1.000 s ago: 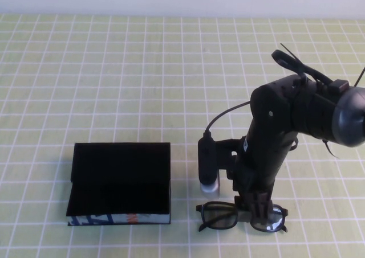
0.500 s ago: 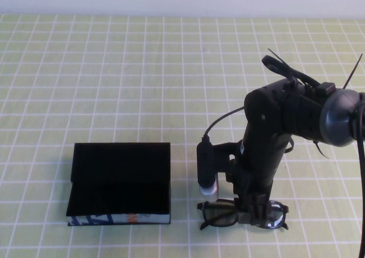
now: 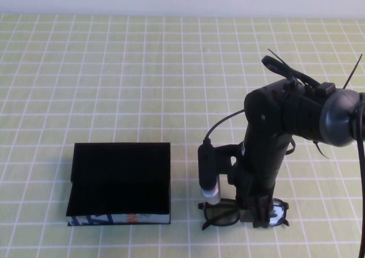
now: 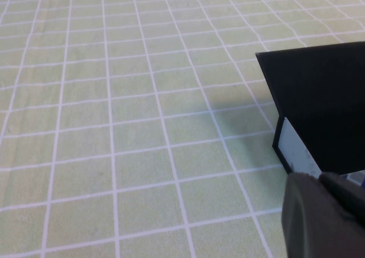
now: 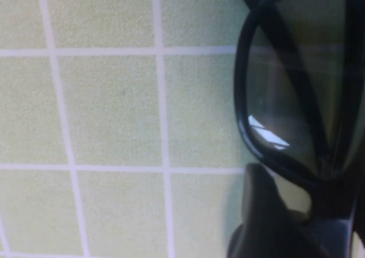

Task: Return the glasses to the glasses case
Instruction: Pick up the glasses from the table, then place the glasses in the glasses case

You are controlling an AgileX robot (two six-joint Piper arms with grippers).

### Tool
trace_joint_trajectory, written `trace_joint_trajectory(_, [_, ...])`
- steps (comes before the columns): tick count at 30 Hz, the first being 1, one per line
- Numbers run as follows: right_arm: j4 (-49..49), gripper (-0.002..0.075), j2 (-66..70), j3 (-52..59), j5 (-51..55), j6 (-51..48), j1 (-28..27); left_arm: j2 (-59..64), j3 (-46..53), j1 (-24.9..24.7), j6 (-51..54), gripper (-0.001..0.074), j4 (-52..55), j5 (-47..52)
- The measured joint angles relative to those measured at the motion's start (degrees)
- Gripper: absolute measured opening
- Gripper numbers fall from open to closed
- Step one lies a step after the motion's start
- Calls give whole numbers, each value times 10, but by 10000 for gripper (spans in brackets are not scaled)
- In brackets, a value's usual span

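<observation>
The right tool (image 3: pixel 258 215) sat over the black thick-framed glasses (image 3: pixel 222 215) on the green gridded bench (image 3: pixel 114 70); I could not tell its opening. A poor pinch on the bridge could tilt or drop them short of the open black rectangular glasses case (image 3: pixel 120 181). The left tool (image 4: pixel 325 212) hovered beside the case, fully shut.

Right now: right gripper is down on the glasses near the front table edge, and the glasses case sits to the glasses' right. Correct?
Not quite. In the high view the glasses case sits to the left of the glasses, not the right. The rest holds: the right gripper is down on the glasses near the front table edge. The left gripper shows only in the left wrist view, beside the case.
</observation>
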Motion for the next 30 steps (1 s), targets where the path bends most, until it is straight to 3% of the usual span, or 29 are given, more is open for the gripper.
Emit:
trace_joint_trajectory(8, [0,196,0,0,23,0,0,0,0,0,0,-3,0,0])
trace_joint_trajectory(15, [0,43,0,-3,43,15,0,0,0,0,0,-3,0,0])
trace_joint_trajectory(21, [-6,34,-8,-25,80,41,17,0,0,0,0,-3,0,0])
trace_joint_trajectory(30, [-24,33,-4,-204,94,156,117,0,0,0,0,-3,0,0])
